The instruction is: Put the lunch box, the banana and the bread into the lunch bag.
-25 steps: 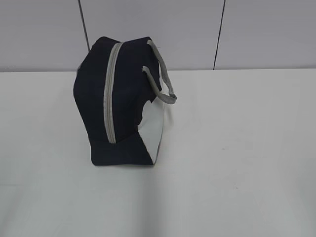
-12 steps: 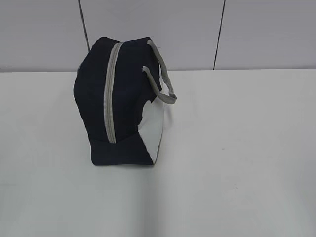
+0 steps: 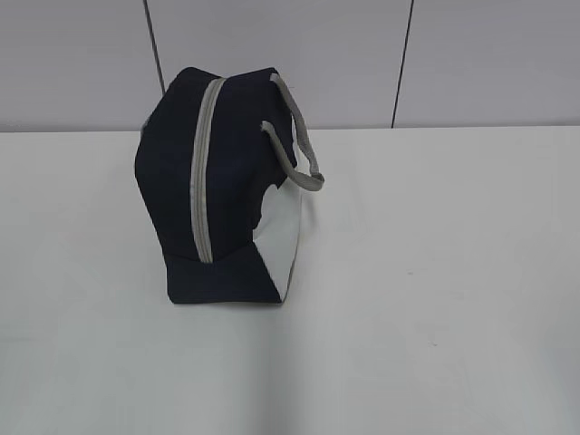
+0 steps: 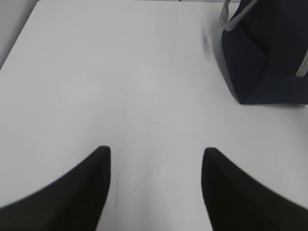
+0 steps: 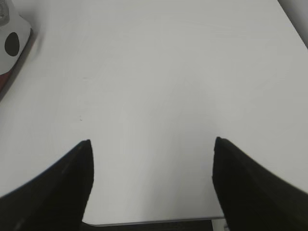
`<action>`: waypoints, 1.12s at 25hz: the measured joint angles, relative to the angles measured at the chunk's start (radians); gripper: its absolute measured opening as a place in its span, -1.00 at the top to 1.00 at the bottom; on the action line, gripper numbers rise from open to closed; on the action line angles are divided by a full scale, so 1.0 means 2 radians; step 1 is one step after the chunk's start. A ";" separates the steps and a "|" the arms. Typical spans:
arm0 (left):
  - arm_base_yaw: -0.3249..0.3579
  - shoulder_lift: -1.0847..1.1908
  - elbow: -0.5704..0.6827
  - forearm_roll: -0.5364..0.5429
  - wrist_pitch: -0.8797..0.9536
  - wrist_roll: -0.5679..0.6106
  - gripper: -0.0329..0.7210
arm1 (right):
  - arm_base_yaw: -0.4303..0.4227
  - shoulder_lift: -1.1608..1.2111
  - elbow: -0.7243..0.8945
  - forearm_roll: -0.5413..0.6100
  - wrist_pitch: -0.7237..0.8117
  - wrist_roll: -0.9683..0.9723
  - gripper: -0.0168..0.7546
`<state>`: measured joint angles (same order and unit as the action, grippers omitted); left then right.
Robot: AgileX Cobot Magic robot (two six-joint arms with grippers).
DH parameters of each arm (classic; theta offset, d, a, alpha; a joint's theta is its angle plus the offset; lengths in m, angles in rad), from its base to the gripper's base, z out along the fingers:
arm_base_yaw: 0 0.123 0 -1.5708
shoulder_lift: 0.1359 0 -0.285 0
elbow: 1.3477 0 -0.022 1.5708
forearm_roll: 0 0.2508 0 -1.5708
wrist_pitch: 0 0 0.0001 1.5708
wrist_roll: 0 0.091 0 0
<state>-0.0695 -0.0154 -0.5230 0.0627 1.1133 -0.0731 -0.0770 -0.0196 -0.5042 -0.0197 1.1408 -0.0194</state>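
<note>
The bag (image 3: 217, 181) stands on the white table (image 3: 435, 272), left of the middle and toward the back, close to the grey panelled wall (image 3: 489, 54). It is navy, with a grey zipper (image 3: 203, 172) running down the face turned toward me, shut along all I can see of it. A grey handle (image 3: 299, 136) loops off its right shoulder and hangs free. Low on the right side a white panel (image 3: 281, 236) meets the navy cloth in a wavy edge. No brand, label or writing can be read anywhere on the bag from here; the cloth looks plain.

From the left wrist, the left gripper (image 4: 156, 187) hangs above bare tabletop with its two dark fingers (image 4: 82, 192) spread apart and nothing between them. The bag's navy corner sits in the upper right of that view, well apart from the fingers, with a bit of grey strap (image 4: 225, 14) beside it.

From the right wrist, the right gripper (image 5: 151, 183) hovers near the table's front edge, fingers (image 5: 250, 183) spread wider still, holding nothing. At the far upper left of that view a sliver of the bag's white side shows, carrying one dark dot (image 5: 11, 43) and a reddish strip below it; no lettering can be made out there, the piece being too small.

Only the bag is on the table in the exterior view
</note>
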 joint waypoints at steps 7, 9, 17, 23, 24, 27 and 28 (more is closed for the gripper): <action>0.000 0.000 0.000 0.000 0.000 0.000 -0.21 | 0.000 0.000 0.000 0.000 0.000 0.000 -0.52; 0.000 0.000 0.000 0.000 0.000 0.000 -0.21 | 0.000 0.000 0.000 0.000 0.000 0.000 -0.52; 0.000 0.000 0.000 0.000 0.000 0.000 -0.21 | 0.000 0.000 0.000 0.000 0.000 0.000 -0.52; 0.000 0.000 0.000 0.000 0.000 0.000 -0.16 | 0.000 0.000 0.000 0.000 0.000 0.000 -0.52; 0.000 0.000 0.000 0.000 0.000 0.000 -0.15 | 0.000 0.000 0.000 0.000 0.000 0.000 -0.52; 0.000 0.000 0.000 0.000 0.000 0.000 -0.12 | 0.000 0.000 0.000 0.000 0.000 0.000 -0.52; 0.000 0.000 0.000 0.000 0.000 0.000 -0.11 | 0.000 0.000 0.000 0.000 0.000 0.000 -0.52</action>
<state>-0.0695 -0.0154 -0.5230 0.0627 1.1133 -0.0741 -0.0770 -0.0196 -0.5042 -0.0197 1.1408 -0.0194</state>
